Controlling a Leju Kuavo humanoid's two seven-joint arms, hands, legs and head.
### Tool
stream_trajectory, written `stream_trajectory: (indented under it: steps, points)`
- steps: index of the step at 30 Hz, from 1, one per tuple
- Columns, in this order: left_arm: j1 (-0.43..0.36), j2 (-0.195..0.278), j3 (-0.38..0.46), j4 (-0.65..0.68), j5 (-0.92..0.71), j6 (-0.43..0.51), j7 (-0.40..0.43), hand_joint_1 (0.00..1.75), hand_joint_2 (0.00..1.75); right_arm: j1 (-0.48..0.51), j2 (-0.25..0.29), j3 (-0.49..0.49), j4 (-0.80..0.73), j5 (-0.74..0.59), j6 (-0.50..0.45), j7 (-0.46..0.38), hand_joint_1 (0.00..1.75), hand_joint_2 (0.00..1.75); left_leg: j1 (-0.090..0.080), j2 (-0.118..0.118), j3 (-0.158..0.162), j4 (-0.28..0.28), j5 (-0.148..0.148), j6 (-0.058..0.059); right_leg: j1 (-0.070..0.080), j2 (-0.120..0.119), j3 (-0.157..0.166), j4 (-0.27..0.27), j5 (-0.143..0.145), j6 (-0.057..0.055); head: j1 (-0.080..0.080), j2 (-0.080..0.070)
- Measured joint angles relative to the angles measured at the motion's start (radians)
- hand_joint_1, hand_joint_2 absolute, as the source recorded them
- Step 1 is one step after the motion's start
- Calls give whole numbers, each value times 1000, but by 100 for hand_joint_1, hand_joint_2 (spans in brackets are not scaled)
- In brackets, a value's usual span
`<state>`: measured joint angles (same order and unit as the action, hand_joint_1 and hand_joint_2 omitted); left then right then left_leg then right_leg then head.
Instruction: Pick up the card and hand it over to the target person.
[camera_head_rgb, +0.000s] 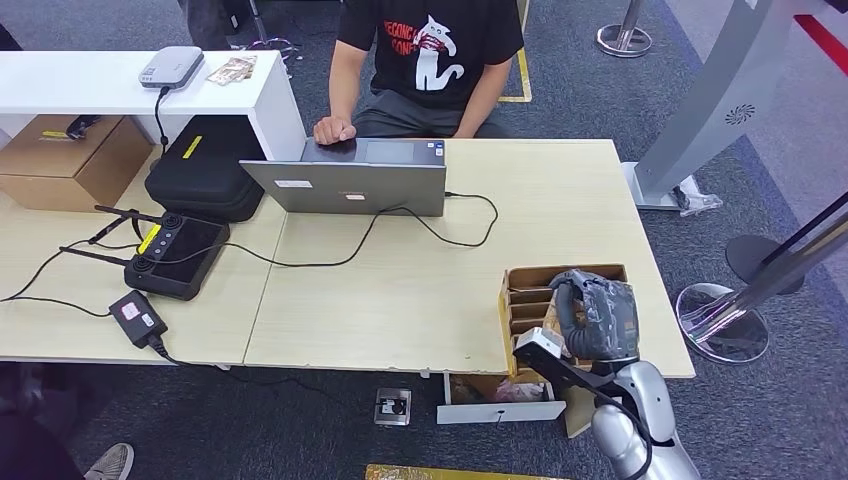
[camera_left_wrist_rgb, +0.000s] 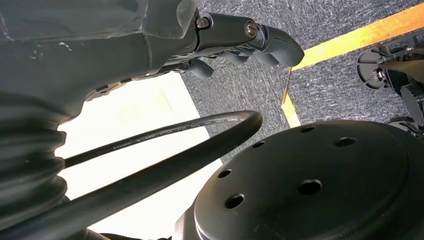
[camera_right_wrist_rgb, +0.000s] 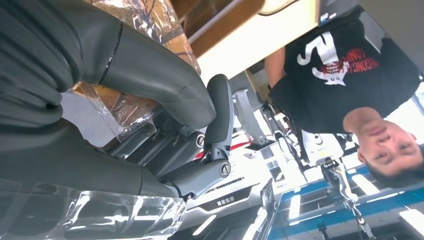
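At the far left of the tables we see a cardboard box (camera_head_rgb: 70, 160) tucked under a white shelf (camera_head_rgb: 100, 82) that carries a small grey device (camera_head_rgb: 170, 66). Beside the box sits a black zip case (camera_head_rgb: 205, 170), and in front of it a black remote controller (camera_head_rgb: 178, 255) with antennas, with a small black adapter (camera_head_rgb: 137, 317) near the table's front edge. Moving right, an open grey laptop (camera_head_rgb: 355, 180) stands on the light wooden table (camera_head_rgb: 400, 300), a black cable (camera_head_rgb: 420, 225) looping from it, and a person in a black printed T-shirt (camera_head_rgb: 430, 50) sits behind it with one hand on the laptop's edge. Our left hand (camera_left_wrist_rgb: 240, 40) hangs over grey carpet with a yellow floor line (camera_left_wrist_rgb: 360, 32), its dark fingers curled in and holding nothing. Further right, at the table's front right corner, a brown slotted card holder (camera_head_rgb: 530, 300) stands, and our right hand (camera_head_rgb: 590, 315), wrapped in clear plastic, rests over it. In the right wrist view that hand (camera_right_wrist_rgb: 200, 145) has its fingers bent toward the thumb, but we cannot tell whether they pinch anything. We cannot make out the card itself; the slots are partly hidden by the hand.
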<state>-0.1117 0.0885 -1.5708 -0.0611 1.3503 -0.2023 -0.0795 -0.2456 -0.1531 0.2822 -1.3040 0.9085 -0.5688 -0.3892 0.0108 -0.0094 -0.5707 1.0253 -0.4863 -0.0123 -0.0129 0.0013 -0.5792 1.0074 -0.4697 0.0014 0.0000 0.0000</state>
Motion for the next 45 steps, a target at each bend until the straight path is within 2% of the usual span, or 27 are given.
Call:
stream_trajectory:
  steps: [3,7,12,16,27,33,37,39,40,43,44,45]
  points:
    - [0,0,0,2,-6,0,-2,0,175,-4,-5,15,-19,-33,2,-6,175,175,0,0,0,0,0,0,0,0,0,0,0,0,0,0]
    - [-1,2,0,0,-22,-2,-2,0,175,-48,9,38,-11,-175,97,-41,175,175,0,1,0,0,0,0,0,1,0,0,0,0,0,0]
    - [-5,3,0,-3,-38,-2,1,0,175,-146,46,46,81,-281,176,-68,174,175,0,3,0,0,0,0,0,3,-1,0,1,0,0,0]
    - [-9,4,0,-5,-54,-2,4,0,175,-271,93,48,205,-342,237,-71,175,175,0,4,0,0,0,0,0,4,-1,0,2,-1,0,0]
    - [-18,1,0,-3,-65,1,12,0,175,-484,176,53,478,-388,292,-61,175,175,0,3,1,-1,1,-2,0,3,0,0,2,-1,0,0]
    - [-17,-6,2,5,-53,6,11,0,175,-569,201,48,611,-403,300,-64,169,175,0,3,0,0,2,-2,0,3,0,1,2,-1,0,0]
    - [-14,-12,7,10,-45,11,11,0,175,-592,213,47,650,-405,295,-65,164,175,0,2,0,0,2,-1,0,2,0,1,2,-1,0,0]
    - [-12,-14,8,13,-41,12,10,0,175,-599,218,47,667,-406,293,-68,151,175,0,1,0,0,2,-1,0,2,0,1,1,-1,0,0]
    - [-12,-15,9,14,-40,13,10,0,175,-603,220,47,675,-407,293,-69,121,175,0,1,0,0,1,-2,0,1,0,1,1,-1,0,0]
    - [-11,-18,10,17,-36,13,9,0,175,-611,226,49,698,-407,295,-72,12,175,0,0,0,0,1,-2,0,1,0,1,1,-1,0,0]
    - [-11,-18,10,18,-34,13,9,0,175,-616,228,51,708,-406,296,-73,0,175,0,1,1,0,1,-2,0,1,0,1,1,-1,0,0]
    - [-11,-19,10,19,-33,12,9,0,175,-619,230,52,714,-406,298,-73,0,175,0,1,0,0,1,-2,0,1,0,1,1,-1,0,0]
